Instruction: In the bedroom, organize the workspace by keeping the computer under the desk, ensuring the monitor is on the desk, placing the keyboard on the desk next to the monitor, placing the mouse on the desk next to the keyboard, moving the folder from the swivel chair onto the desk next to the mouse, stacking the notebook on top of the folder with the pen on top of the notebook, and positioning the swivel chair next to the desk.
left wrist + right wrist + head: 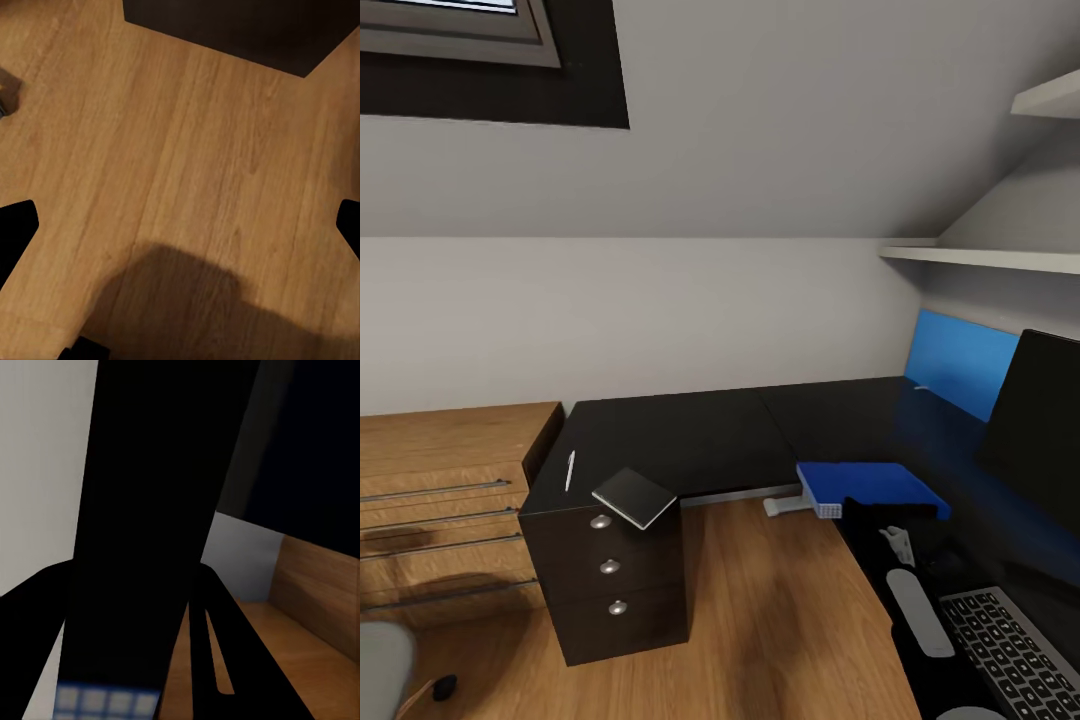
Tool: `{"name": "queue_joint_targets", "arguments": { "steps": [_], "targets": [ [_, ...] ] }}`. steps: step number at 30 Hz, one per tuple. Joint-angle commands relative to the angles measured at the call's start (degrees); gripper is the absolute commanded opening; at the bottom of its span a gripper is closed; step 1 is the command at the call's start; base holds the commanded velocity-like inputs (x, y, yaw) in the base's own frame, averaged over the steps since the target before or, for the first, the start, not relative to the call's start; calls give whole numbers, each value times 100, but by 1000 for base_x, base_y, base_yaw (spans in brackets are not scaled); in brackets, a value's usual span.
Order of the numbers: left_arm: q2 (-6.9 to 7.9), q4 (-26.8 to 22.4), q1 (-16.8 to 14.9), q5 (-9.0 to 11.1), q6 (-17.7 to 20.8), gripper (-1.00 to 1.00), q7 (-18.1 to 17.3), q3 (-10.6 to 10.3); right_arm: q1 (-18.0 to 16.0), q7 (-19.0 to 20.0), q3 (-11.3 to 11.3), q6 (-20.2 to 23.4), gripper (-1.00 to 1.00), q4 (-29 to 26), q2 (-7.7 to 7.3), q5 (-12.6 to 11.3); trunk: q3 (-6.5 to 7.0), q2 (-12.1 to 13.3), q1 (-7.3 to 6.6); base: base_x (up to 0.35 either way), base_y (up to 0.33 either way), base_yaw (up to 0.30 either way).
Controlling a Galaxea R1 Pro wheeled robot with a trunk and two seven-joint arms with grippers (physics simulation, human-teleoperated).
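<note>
Folder [870, 487] first: you have the blue folder lying flat on the black desk [690, 440], at the inner corner of the L, with its white page edges poking past the desk's front edge. Your right end effector [895, 520] sits at the folder's near edge, dark against the dark desk; in the right wrist view a flat dark slab with a strip of blue at its end lies between the fingers [217, 652], so it looks closed on the folder, though the contact itself is hard to make out. Your left end effector, seen from the left wrist, has its two fingertips [15, 232] wide apart over bare wood floor [180, 172], holding nothing.

On the desk's left end, above the drawer unit [615, 585], the grey notebook [635, 497] overhangs the front edge, tilted, and the white pen [570, 470] lies just beside it. Your monitor [1040, 430] stands at the right, and the keyboard [1015, 650] lies near it. A corner of the chair [382, 668] shows at lower left.
</note>
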Motion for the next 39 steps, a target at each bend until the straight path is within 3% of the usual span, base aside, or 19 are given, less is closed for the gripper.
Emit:
{"name": "queue_joint_targets", "arguments": {
  "steps": [1,8,10,13,39],
  "targets": [
    [-1,1,-3,61,-18,100,12,-14,0,-27,-19,36,-100,-12,0,-35,-6,-3,0,0,0,0],
    [-4,1,-3,62,-18,100,12,-17,3,-73,-49,12,-100,-12,-48,-29,-6,-3,0,0,0,0],
    [-4,1,-3,62,-18,100,12,-16,3,-85,-55,-58,-100,-12,-192,-33,-6,-3,0,0,0,0],
    [-4,1,-3,62,-18,100,12,-14,3,-88,-61,-89,-100,-12,-258,-34,-6,-3,0,0,0,0],
    [-4,2,-3,53,-27,100,12,-13,3,-108,-63,-103,-100,-3,-289,-34,-6,-3,0,31,0,0]
  ]
}}
